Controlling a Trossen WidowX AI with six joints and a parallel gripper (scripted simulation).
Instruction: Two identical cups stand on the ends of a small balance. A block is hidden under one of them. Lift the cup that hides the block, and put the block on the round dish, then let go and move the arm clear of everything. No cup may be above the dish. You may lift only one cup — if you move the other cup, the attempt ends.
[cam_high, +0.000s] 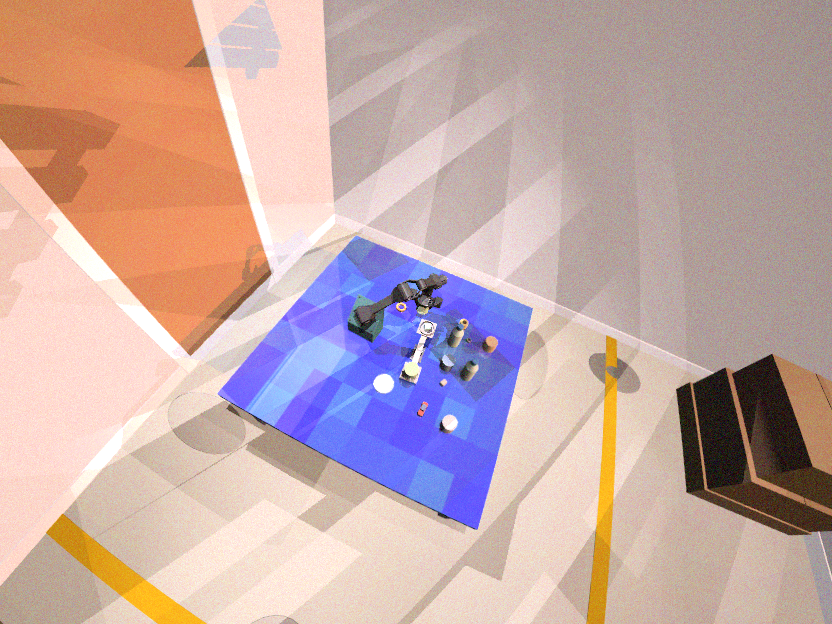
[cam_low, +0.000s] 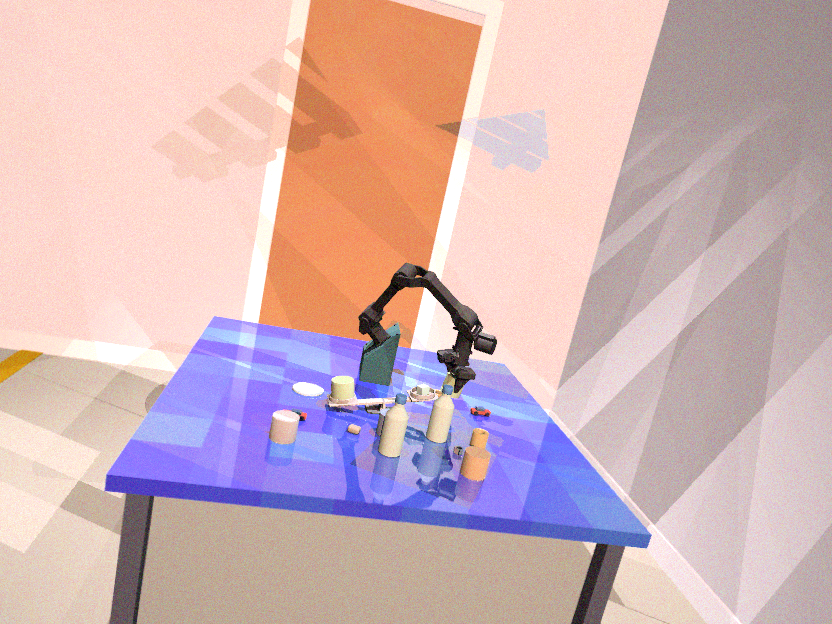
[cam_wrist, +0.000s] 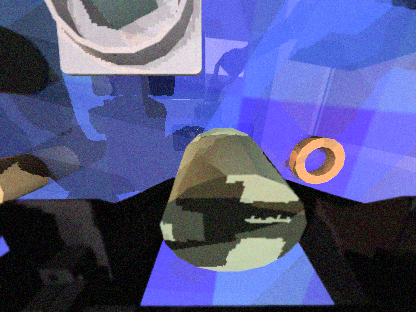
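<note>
One pale block (cam_high: 427, 327) (cam_low: 422, 389) (cam_wrist: 131, 11) lies uncovered in an end pan of the balance (cam_high: 420, 345) (cam_low: 368, 403) (cam_wrist: 131, 69), just beside the gripper (cam_high: 424, 308) (cam_low: 457, 383) (cam_wrist: 232, 220), not within it. The claw grips the lifted cup (cam_high: 422, 310) (cam_low: 451, 384) (cam_wrist: 220, 167). The second cup (cam_high: 410, 370) (cam_low: 342, 389) stands on the opposite end, near the round dish (cam_high: 383, 383) (cam_low: 307, 388).

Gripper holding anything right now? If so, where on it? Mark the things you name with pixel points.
Yes: the lifted pale yellow-green cup (cam_high: 422, 310) (cam_low: 452, 384) (cam_wrist: 227, 200). The gripper (cam_wrist: 223, 182) has it by opposite sides of its wall; the exact height of the grip can't be told.
</note>
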